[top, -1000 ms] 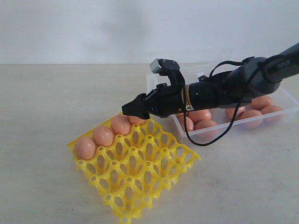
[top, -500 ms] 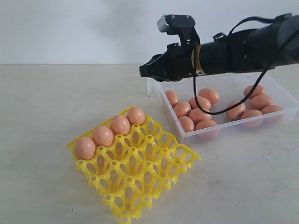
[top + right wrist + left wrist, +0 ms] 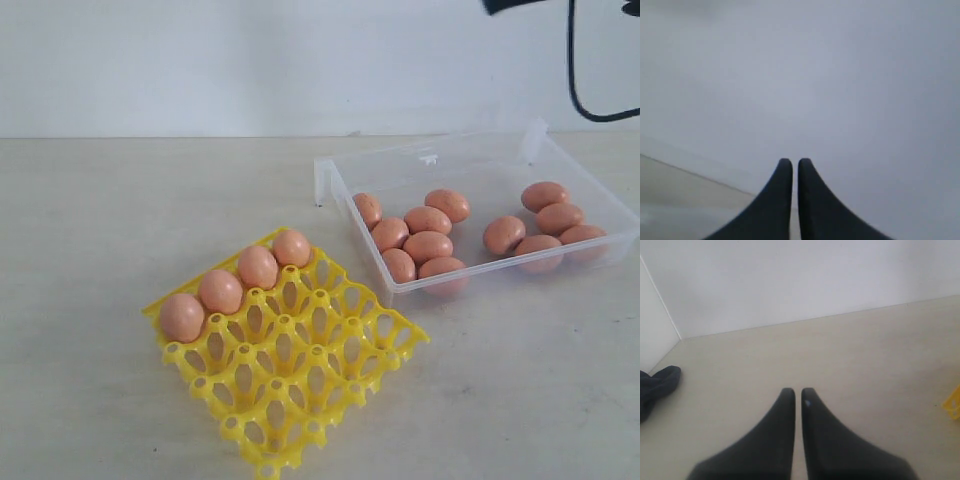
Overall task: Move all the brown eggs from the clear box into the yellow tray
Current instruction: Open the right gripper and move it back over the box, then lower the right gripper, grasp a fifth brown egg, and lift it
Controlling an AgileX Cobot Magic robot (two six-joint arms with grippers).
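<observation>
The yellow tray lies at the front left of the table, with several brown eggs filling its far-left row. The clear box stands at the right and holds several more brown eggs in two clusters. My right gripper is shut with nothing in it and faces the pale wall; in the exterior view only a dark tip of that arm shows at the top edge. My left gripper is shut and empty over bare table, with a corner of the yellow tray at the frame's edge.
A black cable hangs from the top right above the box. A dark object lies on the table near the wall corner in the left wrist view. The white wall closes off the back.
My right arm has risen from just above the tray's back corner, over the box, and almost out of the top of the exterior view. The fourth egg stays in the tray.
</observation>
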